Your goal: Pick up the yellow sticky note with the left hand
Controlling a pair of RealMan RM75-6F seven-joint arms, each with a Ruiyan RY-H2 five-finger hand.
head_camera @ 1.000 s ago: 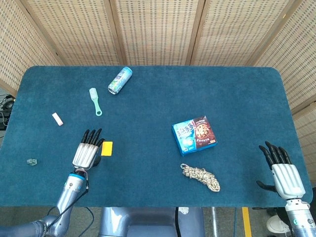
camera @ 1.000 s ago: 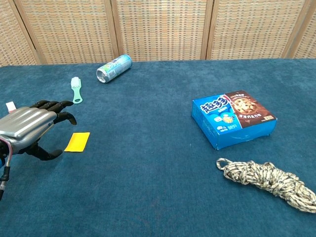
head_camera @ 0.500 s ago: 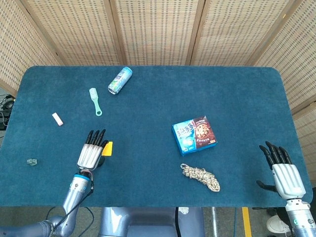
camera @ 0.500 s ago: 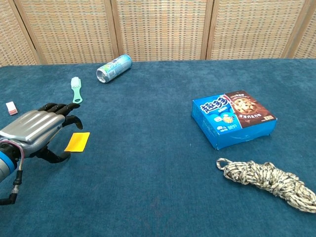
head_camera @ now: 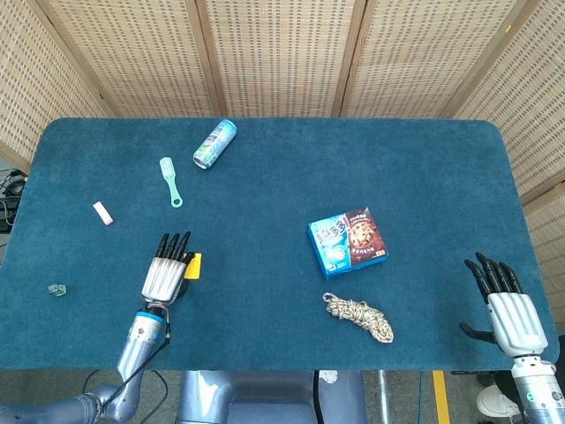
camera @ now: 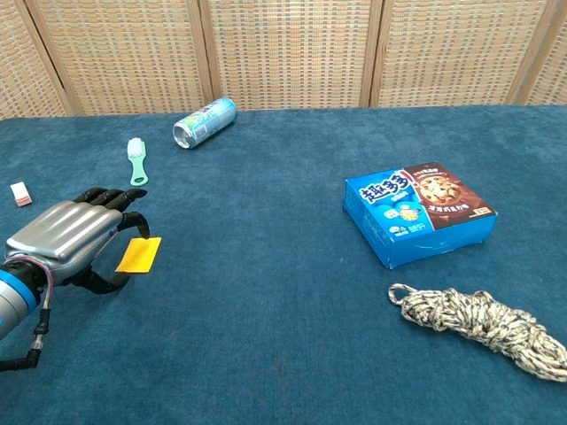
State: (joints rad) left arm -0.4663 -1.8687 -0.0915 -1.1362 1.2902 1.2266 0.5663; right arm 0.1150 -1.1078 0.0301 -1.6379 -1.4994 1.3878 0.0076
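Left hand (camera: 66, 235) low near the table's (head_camera: 265, 327) front edge, fingers spread, empty — yellow sticky note (camera: 139, 254) just beside it, flat, long axis running front-to-back, open cloth rightward.

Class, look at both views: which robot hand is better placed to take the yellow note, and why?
The left. The left robot hand sits right beside the note, fingers spread next to it. The right robot hand lies at the table's far right edge, past the box and rope.
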